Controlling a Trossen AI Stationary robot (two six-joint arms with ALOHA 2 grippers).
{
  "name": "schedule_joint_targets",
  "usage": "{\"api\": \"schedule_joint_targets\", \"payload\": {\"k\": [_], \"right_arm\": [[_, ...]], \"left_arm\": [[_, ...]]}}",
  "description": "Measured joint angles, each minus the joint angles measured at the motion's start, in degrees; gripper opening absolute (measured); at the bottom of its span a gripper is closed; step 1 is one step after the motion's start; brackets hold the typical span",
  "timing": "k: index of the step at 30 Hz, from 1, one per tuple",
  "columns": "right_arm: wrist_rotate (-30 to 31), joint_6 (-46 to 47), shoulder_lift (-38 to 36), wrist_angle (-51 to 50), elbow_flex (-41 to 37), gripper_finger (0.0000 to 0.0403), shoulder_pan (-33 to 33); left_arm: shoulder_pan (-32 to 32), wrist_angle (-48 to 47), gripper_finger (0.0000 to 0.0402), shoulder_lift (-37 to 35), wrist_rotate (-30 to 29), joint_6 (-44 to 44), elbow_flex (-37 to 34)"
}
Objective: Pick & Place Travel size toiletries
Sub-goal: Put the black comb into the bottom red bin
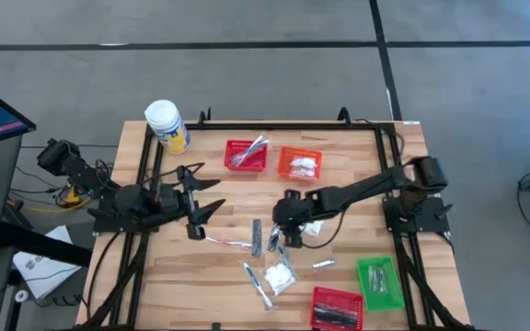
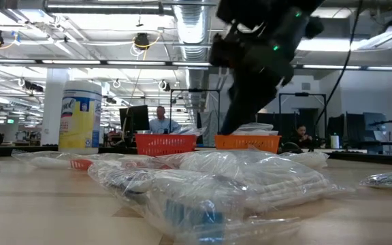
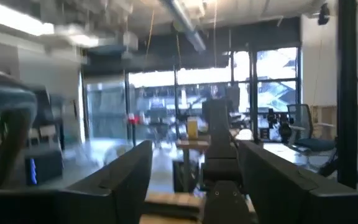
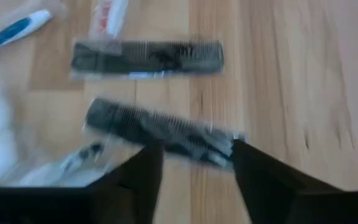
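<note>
High view: The right gripper [image 1: 283,232] hangs low over the middle of the wooden table [image 1: 357,175], above two dark combs [image 1: 265,237]. White packets [image 1: 281,273] lie to the near side and to the right of them. The left gripper [image 1: 205,195] moves at the left side. A red basket [image 1: 246,154] and an orange basket [image 1: 299,164] sit at the far side.

Low view: Clear-wrapped packets [image 2: 237,180] lie close to the camera.

Left wrist view: Its fingers [image 3: 126,171] are spread, with nothing between them.

Right wrist view: Its fingers [image 4: 142,168] are apart, one at each side of the near comb [image 4: 160,132]. The far comb [image 4: 146,57] lies beyond.
</note>
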Motion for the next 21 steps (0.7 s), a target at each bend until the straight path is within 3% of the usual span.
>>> {"api": "schedule_joint_targets", "payload": {"k": [5, 7, 11, 14, 21], "right_arm": [[2.41, -2.53, 2.62, 6.47, 1.76, 0.0045, 0.60], [1.38, -3.70, 2.75, 10.39, 2.01, 0.0013, 0.85], [-1.71, -5.72, 4.20, 10.97, 2.52, 0.0016, 0.92], [-1.94, -7.46, 6.47, 8.82, 2.84, 0.0003, 1.44], [0.87, -10.29, 10.25, 18.27, 3.92, 0.0002, 3.88]], "left_arm": [[0.16, -18.76, 0.0149, -0.67, -2.01, -20.25, 0.04], [-0.08, -27.40, 0.0101, 0.56, -2.73, -28.95, -0.04], [0.09, -29.07, 0.0013, 1.18, -3.36, -31.91, 0.05], [0.06, -29.02, 0.0008, 0.02, -0.79, -30.40, 0.50], [1.11, -30.34, 0.0001, -0.53, 2.62, -29.98, 0.28]]}}
